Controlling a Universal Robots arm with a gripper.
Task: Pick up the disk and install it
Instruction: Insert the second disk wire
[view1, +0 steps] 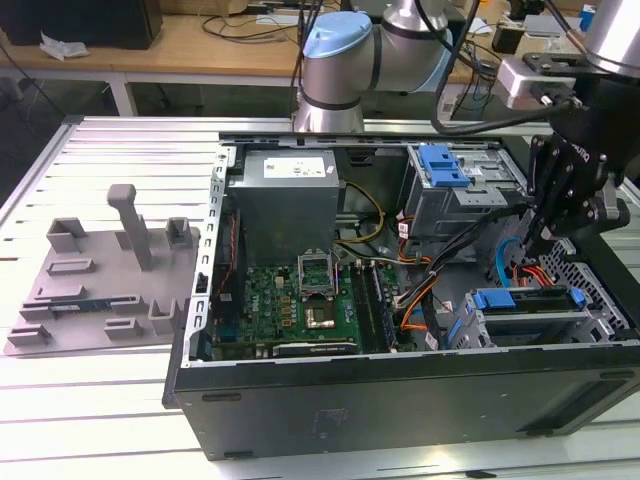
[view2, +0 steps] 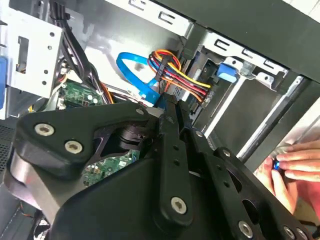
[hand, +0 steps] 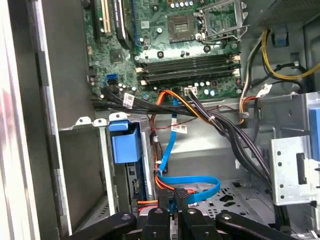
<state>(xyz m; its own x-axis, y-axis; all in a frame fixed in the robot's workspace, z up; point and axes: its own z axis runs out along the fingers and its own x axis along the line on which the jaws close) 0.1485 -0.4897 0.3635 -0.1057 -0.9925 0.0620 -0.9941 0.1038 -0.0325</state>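
Observation:
The disk, with its blue carrier bracket, sits in the lower drive cage at the front corner of the open computer case, on the exterior view's right. Its blue bracket tab shows in both wrist views. My gripper hangs inside the case just above and behind the disk, beside a blue ribbon cable. Its black fingers are slightly apart, nearly shut, with nothing visible between them. I cannot tell whether the tips touch the disk.
Orange, red and black cable bundles run close to the fingers. A second drive cage with a blue bracket stands behind. The motherboard fills the case middle. A grey fixture lies on the table. A person's hand is outside the case.

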